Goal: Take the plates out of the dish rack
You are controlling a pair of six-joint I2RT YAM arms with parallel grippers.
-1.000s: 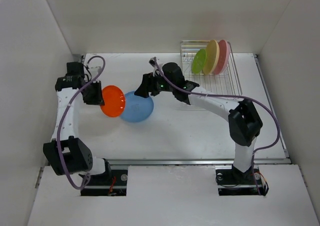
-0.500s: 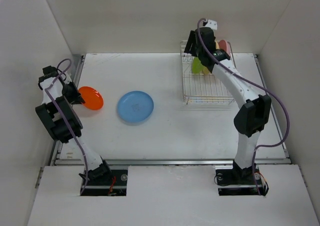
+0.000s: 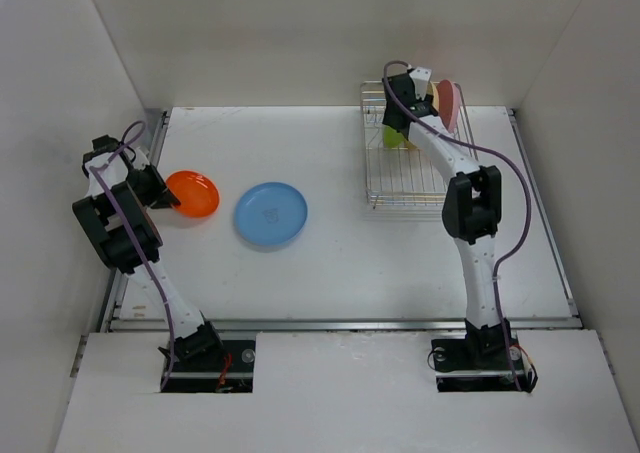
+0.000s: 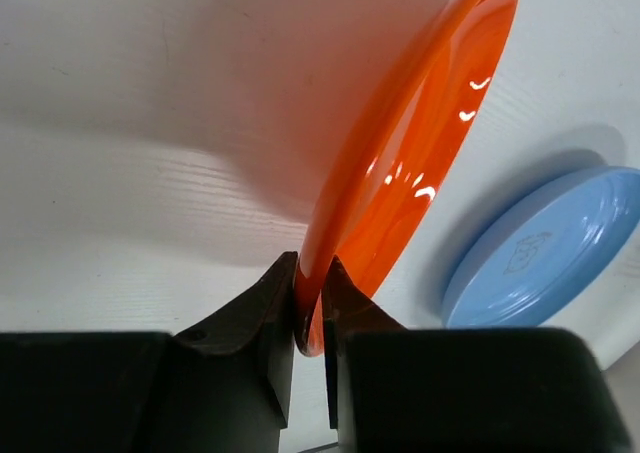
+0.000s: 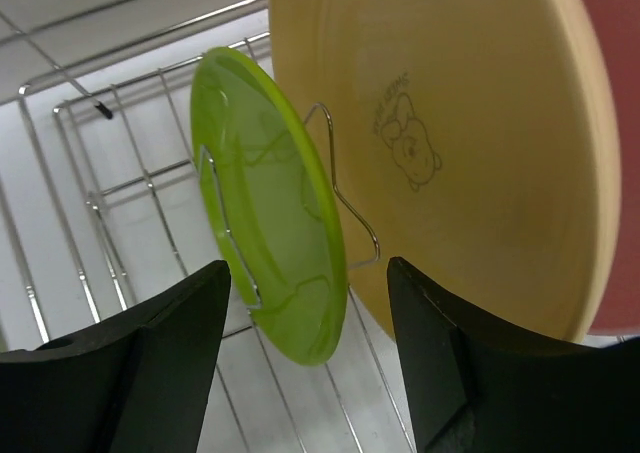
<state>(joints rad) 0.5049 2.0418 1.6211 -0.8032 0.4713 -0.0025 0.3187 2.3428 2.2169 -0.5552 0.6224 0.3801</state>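
Note:
My left gripper [image 4: 312,293] is shut on the rim of the orange plate [image 4: 410,153], which it holds tilted low over the table's left side [image 3: 192,193]. The blue plate [image 3: 271,214] lies flat on the table to its right. The dish rack [image 3: 415,178] stands at the back right. In it the lime green plate [image 5: 270,193], the pale yellow plate [image 5: 470,143] and the pink plate [image 5: 615,73] stand on edge. My right gripper [image 5: 308,273] is open above the rack, its fingers straddling the green plate's lower rim without touching it.
White walls close in the table on the left, back and right. The left arm [image 3: 118,223] is folded up close to the left wall. The rack's wire dividers [image 5: 350,203] stand between the green and yellow plates.
The left gripper carried the orange plate from beside the blue plate to the table's left side. The right arm swung from the blue plate to the rack and came down over the green plate.

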